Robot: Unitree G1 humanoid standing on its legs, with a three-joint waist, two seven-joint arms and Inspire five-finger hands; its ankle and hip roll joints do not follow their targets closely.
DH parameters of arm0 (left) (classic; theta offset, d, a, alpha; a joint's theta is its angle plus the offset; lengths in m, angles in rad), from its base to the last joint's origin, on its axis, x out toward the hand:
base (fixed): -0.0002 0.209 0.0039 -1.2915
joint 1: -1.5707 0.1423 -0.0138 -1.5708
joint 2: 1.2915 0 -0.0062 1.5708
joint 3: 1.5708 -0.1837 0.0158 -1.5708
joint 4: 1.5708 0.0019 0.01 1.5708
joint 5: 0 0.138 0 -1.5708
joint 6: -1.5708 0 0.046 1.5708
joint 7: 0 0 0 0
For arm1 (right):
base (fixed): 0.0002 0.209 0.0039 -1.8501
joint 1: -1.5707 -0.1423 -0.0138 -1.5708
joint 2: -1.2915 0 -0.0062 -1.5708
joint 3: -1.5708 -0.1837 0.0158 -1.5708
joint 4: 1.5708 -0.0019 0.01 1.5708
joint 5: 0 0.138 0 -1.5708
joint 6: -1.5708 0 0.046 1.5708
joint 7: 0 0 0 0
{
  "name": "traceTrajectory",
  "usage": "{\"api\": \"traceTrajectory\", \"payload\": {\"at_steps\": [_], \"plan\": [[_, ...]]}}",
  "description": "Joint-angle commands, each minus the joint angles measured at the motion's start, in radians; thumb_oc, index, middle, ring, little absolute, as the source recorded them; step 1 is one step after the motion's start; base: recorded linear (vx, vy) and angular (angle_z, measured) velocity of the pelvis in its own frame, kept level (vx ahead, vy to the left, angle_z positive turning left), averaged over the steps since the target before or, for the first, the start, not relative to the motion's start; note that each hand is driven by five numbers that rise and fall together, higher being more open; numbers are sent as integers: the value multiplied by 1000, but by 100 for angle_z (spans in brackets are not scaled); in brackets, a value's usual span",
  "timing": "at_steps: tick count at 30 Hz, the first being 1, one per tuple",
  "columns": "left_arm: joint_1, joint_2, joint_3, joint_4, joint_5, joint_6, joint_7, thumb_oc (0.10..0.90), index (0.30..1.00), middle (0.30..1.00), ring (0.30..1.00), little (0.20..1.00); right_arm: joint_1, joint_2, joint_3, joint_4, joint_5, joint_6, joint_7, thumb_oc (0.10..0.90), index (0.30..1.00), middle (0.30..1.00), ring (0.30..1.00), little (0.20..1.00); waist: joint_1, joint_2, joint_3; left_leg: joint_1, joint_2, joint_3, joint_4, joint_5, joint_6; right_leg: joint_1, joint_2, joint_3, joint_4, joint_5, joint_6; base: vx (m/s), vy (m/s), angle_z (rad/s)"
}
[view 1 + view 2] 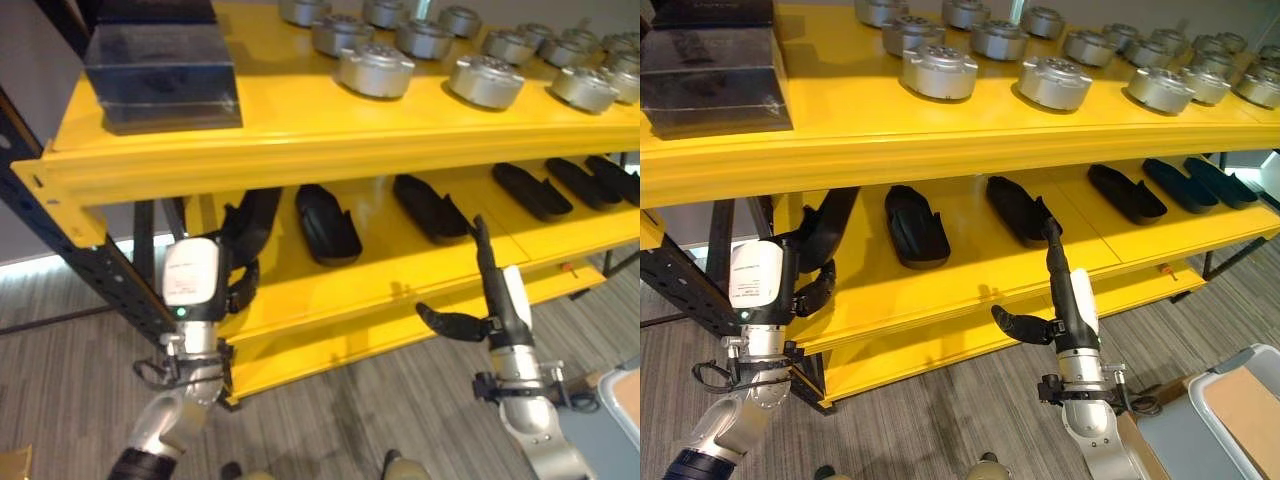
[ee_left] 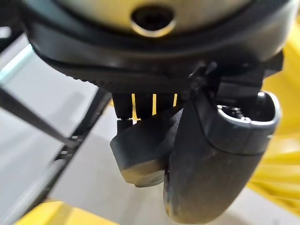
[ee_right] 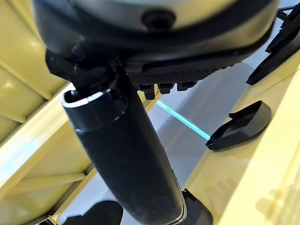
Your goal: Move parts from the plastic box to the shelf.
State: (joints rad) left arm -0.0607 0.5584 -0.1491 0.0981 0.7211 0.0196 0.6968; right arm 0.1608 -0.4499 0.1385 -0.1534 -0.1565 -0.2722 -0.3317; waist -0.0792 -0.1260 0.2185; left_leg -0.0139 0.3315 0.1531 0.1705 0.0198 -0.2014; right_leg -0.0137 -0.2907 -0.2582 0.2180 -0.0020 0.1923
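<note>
Several long black parts (image 1: 327, 225) lie in a row on the yellow shelf's middle level (image 1: 390, 265). My left hand (image 1: 190, 275) is raised at that level's left end, closed around another long black part, which reaches up under the top board. My right hand (image 1: 505, 300) stands upright in front of the middle level, fingers straight, thumb (image 3: 126, 164) stuck out sideways. Its fingertips reach up beside the second black part (image 1: 1015, 208); whether they touch it I cannot tell. A grey plastic box (image 1: 1240, 400) shows at the lower right.
Several round silver parts (image 1: 375, 70) fill the top level. A dark block-shaped case (image 1: 160, 60) sits at its left end. A lower yellow level (image 1: 330, 345) juts out below. The dark shelf post (image 1: 90, 260) runs down on the left. Grey wood-look floor lies in front.
</note>
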Motion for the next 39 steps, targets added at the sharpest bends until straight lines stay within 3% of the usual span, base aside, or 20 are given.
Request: {"api": "traceTrajectory", "payload": {"at_steps": [1,6,13,18,25,36,39], "plan": [[-247,12,65,-35,18,14,189,400,300,300,300,300,-90,-47,-18,-139,0,-75,-20,900,1000,1000,1000,1000,-14,-1,-11,-32,55,-7,21,56,22,-13,-14,-4,141,-84,-24,-175,-126,-10],[-340,2,89,30,-8,79,258,400,300,300,300,300,-116,-83,19,-174,23,-89,-4,900,1000,1000,1000,1000,-33,15,32,-108,88,-28,53,86,-2,-105,7,10,209,-93,-42,-149,-77,-4],[-439,17,152,81,-57,134,376,400,300,300,300,300,-175,-124,56,-204,18,-107,-12,900,1000,1000,1000,1000,-62,36,44,-243,134,-35,100,109,-17,-295,20,49,316,-102,-63,-148,-58,-14],[-474,57,181,94,-68,162,439,400,300,300,300,300,-185,-144,69,-224,39,-126,-8,900,1000,1000,1000,1000,-72,29,46,-326,156,-46,129,119,-26,-393,38,56,375,-112,-78,-90,-87,-10],[-536,110,150,207,-105,188,450,400,300,300,300,300,-215,-152,99,-234,45,-143,-23,900,1000,1000,1000,1000,-87,22,59,-406,178,-48,142,141,-33,-504,61,57,437,-129,-95,-46,-77,-5],[-584,136,89,338,-168,176,462,400,300,300,300,300,-219,-151,119,-247,28,-165,-69,900,1000,1000,1000,1000,-97,-2,85,-440,202,-53,118,175,-35,-558,81,36,465,-140,-110,-5,-57,2],[-606,135,24,403,-171,163,437,400,300,300,300,300,-210,-157,123,-247,21,-172,-87,900,1000,1000,1000,1000,-103,-8,89,-441,209,-49,103,184,-34,-567,91,32,470,-144,-114,37,-32,1]]}}
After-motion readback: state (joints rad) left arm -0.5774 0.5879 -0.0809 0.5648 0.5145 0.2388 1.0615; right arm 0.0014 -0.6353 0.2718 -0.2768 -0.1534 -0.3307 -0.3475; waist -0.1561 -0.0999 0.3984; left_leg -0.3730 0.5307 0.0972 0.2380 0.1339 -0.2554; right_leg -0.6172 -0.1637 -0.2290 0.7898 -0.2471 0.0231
